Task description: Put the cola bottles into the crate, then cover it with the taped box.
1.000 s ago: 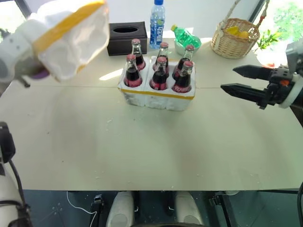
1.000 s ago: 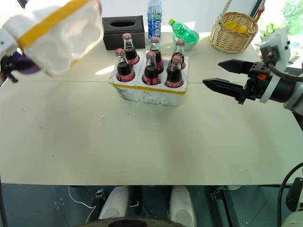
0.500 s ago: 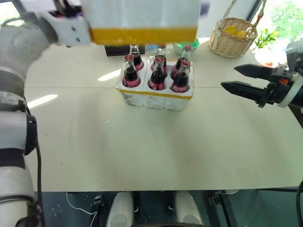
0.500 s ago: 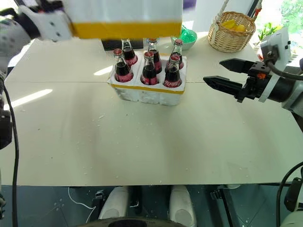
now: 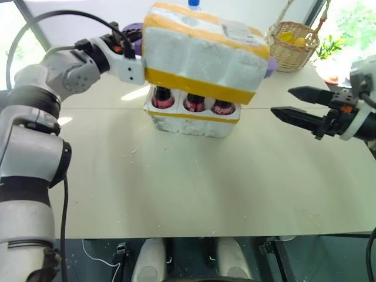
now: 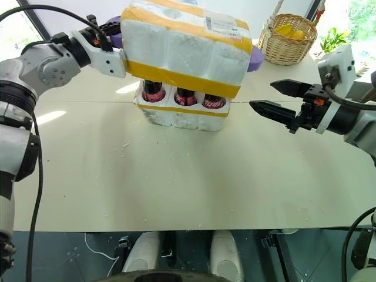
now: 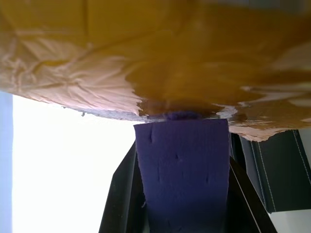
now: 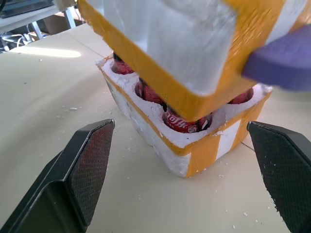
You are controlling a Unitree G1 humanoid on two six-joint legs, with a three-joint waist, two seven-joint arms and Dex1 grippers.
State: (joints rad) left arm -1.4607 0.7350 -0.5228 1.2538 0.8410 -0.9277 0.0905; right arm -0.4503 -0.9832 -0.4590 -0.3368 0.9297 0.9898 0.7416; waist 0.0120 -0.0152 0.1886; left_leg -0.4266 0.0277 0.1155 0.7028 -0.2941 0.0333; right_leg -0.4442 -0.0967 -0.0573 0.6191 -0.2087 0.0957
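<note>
- Taped box (image 5: 202,56) is up in the air over the crate (image 5: 194,117), tilted; its open side faces down over the cola bottles (image 5: 189,104), whose necks are not yet inside it.
- Crate sits toward the far edge of the tabletop (image 5: 176,176), about mid-width. Bottles stand in the wells; 3 front ones show under the box rim.
- Left gripper (image 5: 138,50) is clamped on the box's left end, fingers closed on it w/ purple pads (image 7: 181,160) pressed against the yellow tape.
- Right gripper (image 6: 273,100) hangs near the right edge of the tabletop, well apart from crate & box, fingers spread wide, nothing in them.
- Risk 1: box is tilted, so lowering it as is could jam a hollow on a bottle cap & tip the bottle or drag the crate.
- Risk 2: one-end grip on a bulky foam shell; it may pivot or slip in the pads, esp. on slick tape.
- Risk 3: rims misaligned → box rests on the crate edge, crumbs break off, cover sits crooked.
- Right side may need steadying before release.
</note>
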